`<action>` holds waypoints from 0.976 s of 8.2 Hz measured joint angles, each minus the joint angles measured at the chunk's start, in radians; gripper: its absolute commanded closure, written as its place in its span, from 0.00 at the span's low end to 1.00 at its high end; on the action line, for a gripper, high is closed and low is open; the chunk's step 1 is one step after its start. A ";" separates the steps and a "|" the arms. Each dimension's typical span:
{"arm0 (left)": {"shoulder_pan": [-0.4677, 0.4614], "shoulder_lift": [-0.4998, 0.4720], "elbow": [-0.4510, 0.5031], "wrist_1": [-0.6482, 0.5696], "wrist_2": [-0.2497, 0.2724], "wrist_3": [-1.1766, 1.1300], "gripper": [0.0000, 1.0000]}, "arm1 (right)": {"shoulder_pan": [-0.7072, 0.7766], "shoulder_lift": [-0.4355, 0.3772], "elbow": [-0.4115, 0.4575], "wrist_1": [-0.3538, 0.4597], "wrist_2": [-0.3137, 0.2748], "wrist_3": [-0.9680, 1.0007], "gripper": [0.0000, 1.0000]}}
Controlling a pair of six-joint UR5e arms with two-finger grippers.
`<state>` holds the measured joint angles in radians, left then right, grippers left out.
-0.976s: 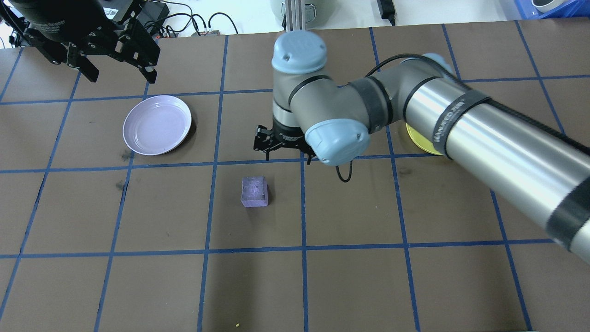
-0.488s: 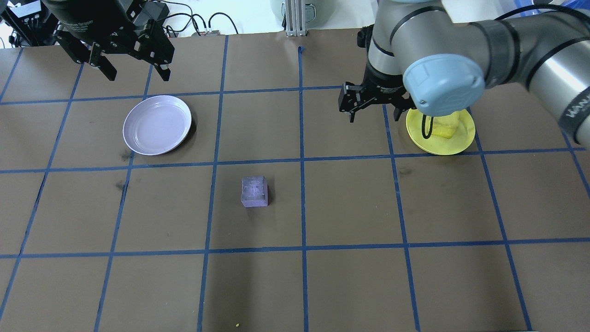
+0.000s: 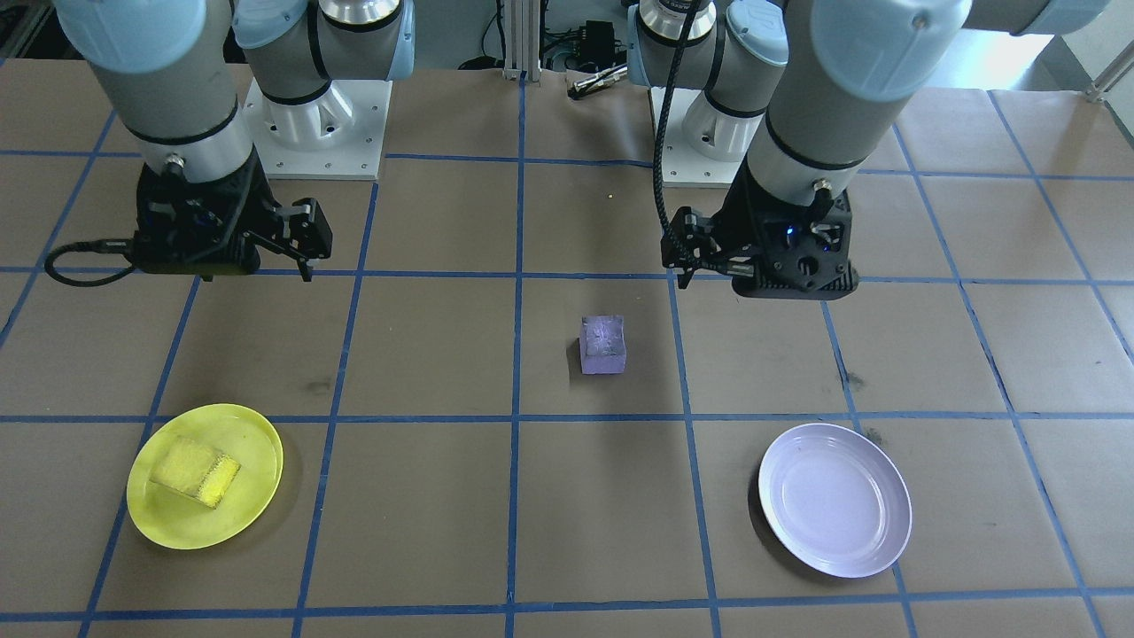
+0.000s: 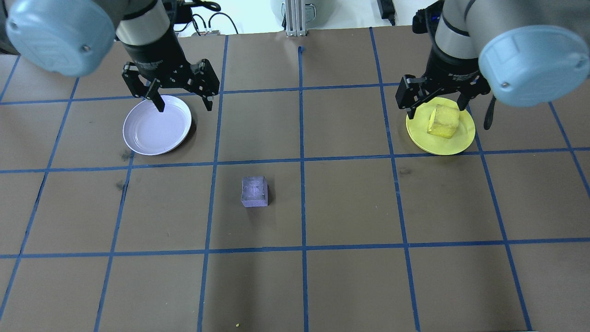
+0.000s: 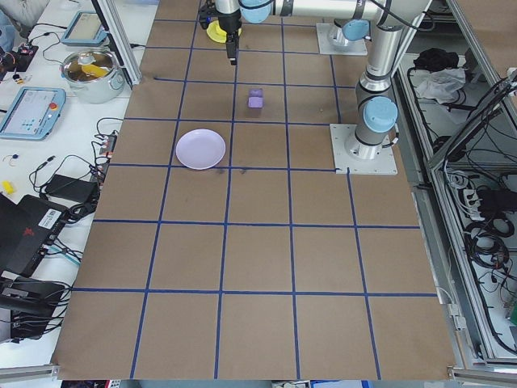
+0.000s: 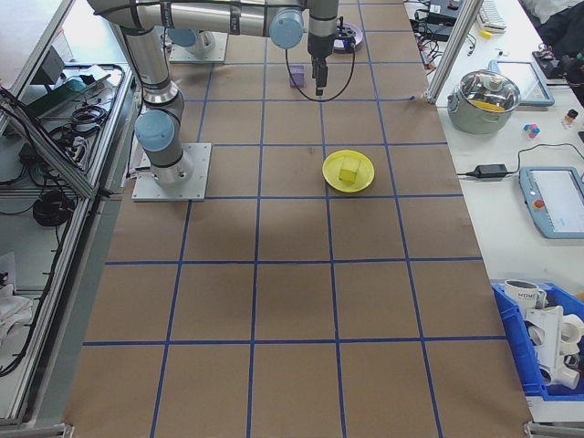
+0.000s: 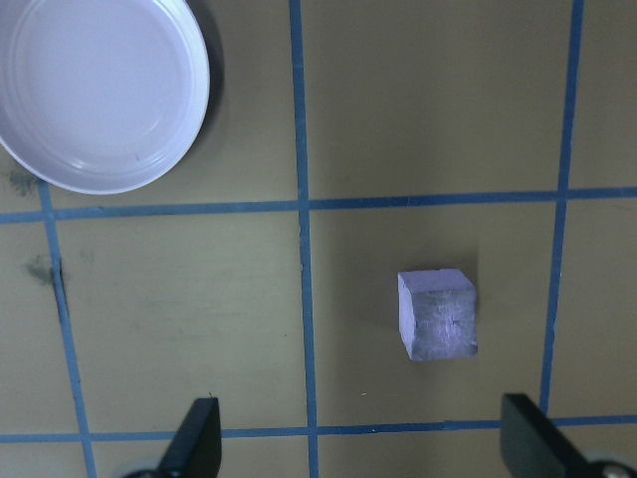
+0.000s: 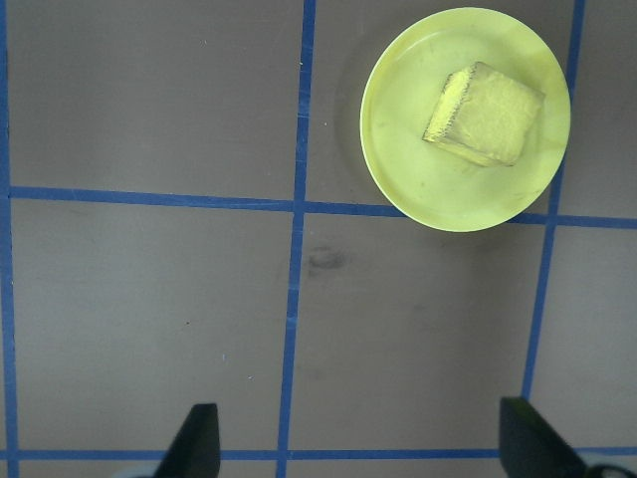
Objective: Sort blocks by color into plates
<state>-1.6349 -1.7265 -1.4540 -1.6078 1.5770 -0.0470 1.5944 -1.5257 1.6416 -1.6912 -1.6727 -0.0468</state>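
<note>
The purple block (image 4: 254, 191) stands alone on the brown table near the middle; it also shows in the left wrist view (image 7: 438, 314). The lavender plate (image 4: 156, 127) lies at the far left with nothing in it. My left gripper (image 4: 183, 105) hangs open well above the table, off that plate's near rim, and holds nothing. The yellow block (image 4: 443, 121) lies tilted in the yellow plate (image 4: 442, 144) at the far right. My right gripper (image 4: 438, 109) hovers open to the near left of this plate, also holding nothing. In the right wrist view the yellow block (image 8: 486, 113) is far below the fingers.
Blue tape lines divide the table into squares. The two arm bases (image 3: 314, 124) stand at the robot's edge. A metal pot (image 5: 89, 69), tablets and cables lie on the side bench beyond the table. A blue bin (image 6: 547, 338) sits beyond the far edge, toward the right.
The right arm has swung from the table's middle to the near left of the yellow plate, uncovering the yellow block in it. The left arm has come in from the far left corner to between the lavender plate and the purple block.
</note>
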 measured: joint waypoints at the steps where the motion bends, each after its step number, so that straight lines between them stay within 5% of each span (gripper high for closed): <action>1: -0.008 -0.009 -0.070 0.072 -0.001 -0.002 0.00 | -0.019 -0.050 0.001 0.031 -0.002 -0.049 0.00; 4: -0.025 -0.031 -0.247 0.233 -0.053 0.006 0.00 | -0.038 -0.122 0.006 0.045 0.013 -0.080 0.00; 8: -0.101 -0.125 -0.299 0.380 -0.086 -0.012 0.00 | -0.041 -0.094 0.009 -0.007 0.040 -0.075 0.00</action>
<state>-1.7362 -1.8518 -1.7533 -1.2276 1.4911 -0.0585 1.5532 -1.6197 1.6504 -1.6978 -1.6325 -0.1216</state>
